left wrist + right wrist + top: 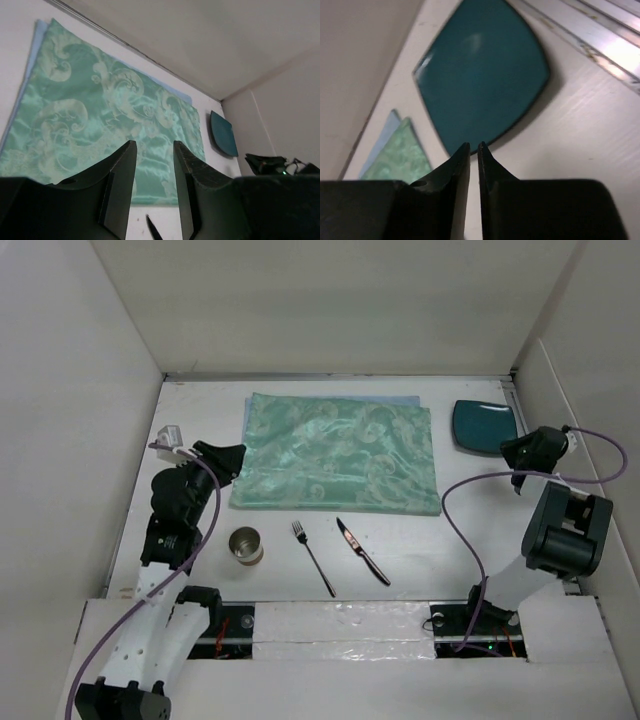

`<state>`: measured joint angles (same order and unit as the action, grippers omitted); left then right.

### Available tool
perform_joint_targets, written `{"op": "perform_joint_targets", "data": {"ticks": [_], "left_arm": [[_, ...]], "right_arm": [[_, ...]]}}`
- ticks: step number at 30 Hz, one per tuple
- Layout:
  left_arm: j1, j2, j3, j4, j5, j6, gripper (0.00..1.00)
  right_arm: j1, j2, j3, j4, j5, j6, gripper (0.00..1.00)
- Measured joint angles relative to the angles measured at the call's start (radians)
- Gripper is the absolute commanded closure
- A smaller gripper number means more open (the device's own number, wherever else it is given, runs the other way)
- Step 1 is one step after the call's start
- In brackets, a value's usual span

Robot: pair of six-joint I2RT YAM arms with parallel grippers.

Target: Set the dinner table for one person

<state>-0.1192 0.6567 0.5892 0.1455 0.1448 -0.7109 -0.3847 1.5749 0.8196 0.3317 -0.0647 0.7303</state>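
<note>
The white dinner table (430, 550) holds a pale green patterned placemat (338, 453) at its middle. A teal square plate (484, 426) lies at the far right. A metal cup (246, 545), a fork (313, 557) and a knife (362, 551) lie near the front. My left gripper (232, 458) hovers at the placemat's left edge, open and empty (153, 145). My right gripper (512, 450) is just in front of the plate, jaws nearly touching with nothing between them (474, 146). The plate (485, 70) takes up the upper middle of the right wrist view.
A light blue cloth (415, 400) peeks out under the placemat's far edge. White upright panels (60, 420) border the table on three sides. A metal rail (600, 40) runs along the right wall. A dark pointed utensil tip (152, 230) shows below the placemat (100, 115).
</note>
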Motion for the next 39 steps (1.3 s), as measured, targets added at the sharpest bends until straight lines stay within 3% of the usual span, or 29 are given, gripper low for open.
{"op": "perform_joint_targets", "data": {"ticks": [3,5,19,28,30,34,35,39], "left_arm": [[-0.041,-0.008,0.014,-0.021,0.026,0.026,0.67],[-0.055,-0.008,0.017,-0.025,0.033,0.035,0.66],[-0.121,0.005,0.018,-0.038,0.064,0.058,0.66],[-0.121,0.009,0.018,-0.029,0.066,0.058,0.67],[-0.121,0.008,0.018,-0.024,0.066,0.058,0.67],[-0.121,0.006,0.018,-0.014,0.065,0.058,0.67],[-0.121,0.006,0.018,-0.014,0.065,0.058,0.67],[-0.121,0.005,0.018,-0.013,0.066,0.058,0.68]], "right_arm": [[-0.06,0.101,0.006,0.024,0.0,0.032,0.49],[-0.094,0.161,0.029,0.02,-0.011,0.038,0.43],[-0.165,0.449,0.298,0.022,-0.193,0.096,0.38],[-0.163,0.504,0.325,0.079,-0.213,0.164,0.52],[-0.159,0.517,0.34,0.071,-0.211,0.175,0.66],[-0.146,0.528,0.355,0.042,-0.197,0.183,0.85],[-0.144,0.528,0.355,0.044,-0.198,0.187,0.98],[-0.127,0.517,0.353,0.124,-0.219,0.207,1.0]]}}
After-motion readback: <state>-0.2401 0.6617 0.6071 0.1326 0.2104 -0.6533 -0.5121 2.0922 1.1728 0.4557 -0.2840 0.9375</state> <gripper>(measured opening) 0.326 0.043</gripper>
